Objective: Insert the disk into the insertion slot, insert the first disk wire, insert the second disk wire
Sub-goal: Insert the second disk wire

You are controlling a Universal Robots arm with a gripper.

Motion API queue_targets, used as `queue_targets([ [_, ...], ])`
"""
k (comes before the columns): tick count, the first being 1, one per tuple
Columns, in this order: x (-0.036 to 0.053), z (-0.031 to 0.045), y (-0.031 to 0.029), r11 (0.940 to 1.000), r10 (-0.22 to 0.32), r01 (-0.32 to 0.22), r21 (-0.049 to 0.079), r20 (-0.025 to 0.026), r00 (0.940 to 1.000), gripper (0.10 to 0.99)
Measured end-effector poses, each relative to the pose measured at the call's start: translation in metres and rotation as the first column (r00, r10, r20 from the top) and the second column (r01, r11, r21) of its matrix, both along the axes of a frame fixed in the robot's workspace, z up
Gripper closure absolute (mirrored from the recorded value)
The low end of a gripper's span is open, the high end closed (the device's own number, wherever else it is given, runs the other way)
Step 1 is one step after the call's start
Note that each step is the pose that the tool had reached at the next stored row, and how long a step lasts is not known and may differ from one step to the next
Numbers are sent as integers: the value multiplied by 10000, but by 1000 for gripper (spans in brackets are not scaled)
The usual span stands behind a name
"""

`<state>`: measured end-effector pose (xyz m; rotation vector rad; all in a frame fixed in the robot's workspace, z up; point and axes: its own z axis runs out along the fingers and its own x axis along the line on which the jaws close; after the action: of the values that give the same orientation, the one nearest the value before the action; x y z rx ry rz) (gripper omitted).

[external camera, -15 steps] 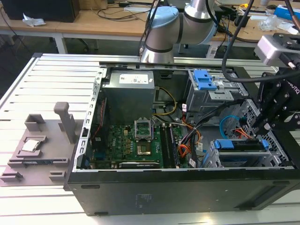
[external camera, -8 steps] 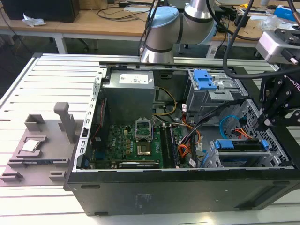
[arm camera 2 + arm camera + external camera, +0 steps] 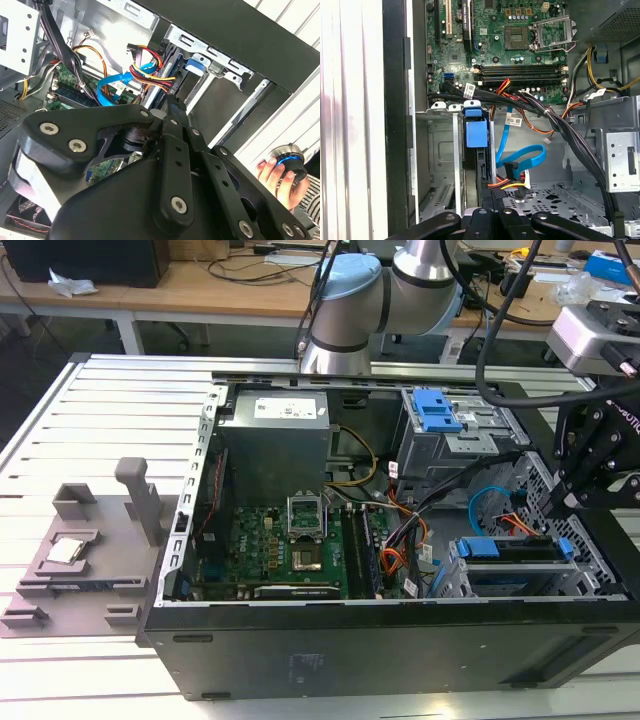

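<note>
- The disk (image 3: 476, 134) stands edge-on in the insertion slot (image 3: 442, 150), with its blue frame tab facing outward.
- The gripper (image 3: 494, 216) hangs just beside the slot, at the disk's connector end. Whether its jaws are open or hold anything cannot be told.
- The blue data wire (image 3: 527, 149) and black plug (image 3: 514, 174) lie beside the slot, apparently unplugged. Align each plug square to its socket and press straight.
- White cable tags (image 3: 469, 91) hang near the slot; their print cannot be made out.

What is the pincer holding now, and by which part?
It cannot be told. The pincer is close to the disk in the insertion slot, but any hold is hidden.
</note>
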<state>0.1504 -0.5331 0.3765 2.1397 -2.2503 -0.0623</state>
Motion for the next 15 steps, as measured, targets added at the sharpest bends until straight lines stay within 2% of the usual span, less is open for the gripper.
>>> queue_targets([
  [5,0,1,0,10000,-1,1,0,0,10000,973],
  [8,0,1,0,10000,0,0,0,0,10000,792],
  [9,0,1,0,10000,0,0,0,0,10000,792],
  [10,0,3,2,10000,0,0,-2,0,10000,725],
  [13,1,2,107,10000,-1,1,-4,0,10000,725],
  [15,1,2,110,10000,-1,1,-4,0,10000,725],
])
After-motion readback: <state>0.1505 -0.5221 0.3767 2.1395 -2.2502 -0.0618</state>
